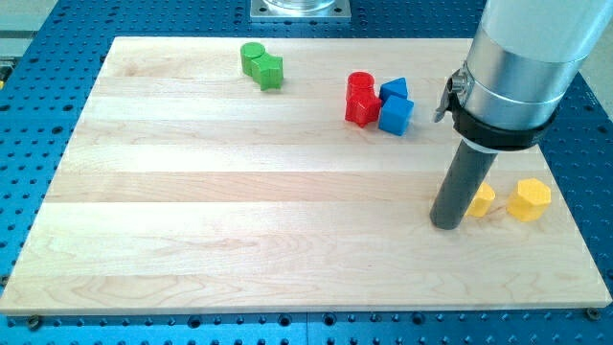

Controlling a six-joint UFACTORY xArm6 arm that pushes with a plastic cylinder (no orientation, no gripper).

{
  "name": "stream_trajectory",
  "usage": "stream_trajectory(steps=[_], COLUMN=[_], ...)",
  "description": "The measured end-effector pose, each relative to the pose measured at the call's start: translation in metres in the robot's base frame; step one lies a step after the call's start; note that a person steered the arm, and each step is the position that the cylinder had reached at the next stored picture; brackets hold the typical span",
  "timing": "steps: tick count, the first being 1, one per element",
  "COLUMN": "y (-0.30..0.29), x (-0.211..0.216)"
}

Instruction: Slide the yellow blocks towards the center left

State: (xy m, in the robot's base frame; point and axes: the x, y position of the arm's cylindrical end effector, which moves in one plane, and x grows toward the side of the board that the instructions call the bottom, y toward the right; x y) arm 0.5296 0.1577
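Landmark: my tip, the lower end of the dark rod, resting on the wooden surface in the view's right half, below mid-height.
Jaws: the arm ends in a plain rod, so there is no open or closed state to record and nothing is gripped.
Small yellow block: immediately to the view's right of my tip, partly hidden behind the rod; appears touching or just beside it, cannot tell which. Shape not clear.
Larger yellow block: further to the view's right of my tip, beyond the small yellow one, near it but apart; faceted, roughly hexagonal outline.
Blue blocks: cube and a triangular piece just behind it, above and to the view's left of my tip.
Red blocks: two, stacked close in view, touching the blue pair on its left side.
Green blocks: two, touching, well apart from my tip, towards the view's top left.
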Motion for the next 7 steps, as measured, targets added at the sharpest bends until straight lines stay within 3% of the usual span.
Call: stream_trajectory(steps=[2,3,4,6,7], y=[-0.002,0.017,0.072,0.188,0.185], x=[0.039,0.065,0.072,0.022,0.019])
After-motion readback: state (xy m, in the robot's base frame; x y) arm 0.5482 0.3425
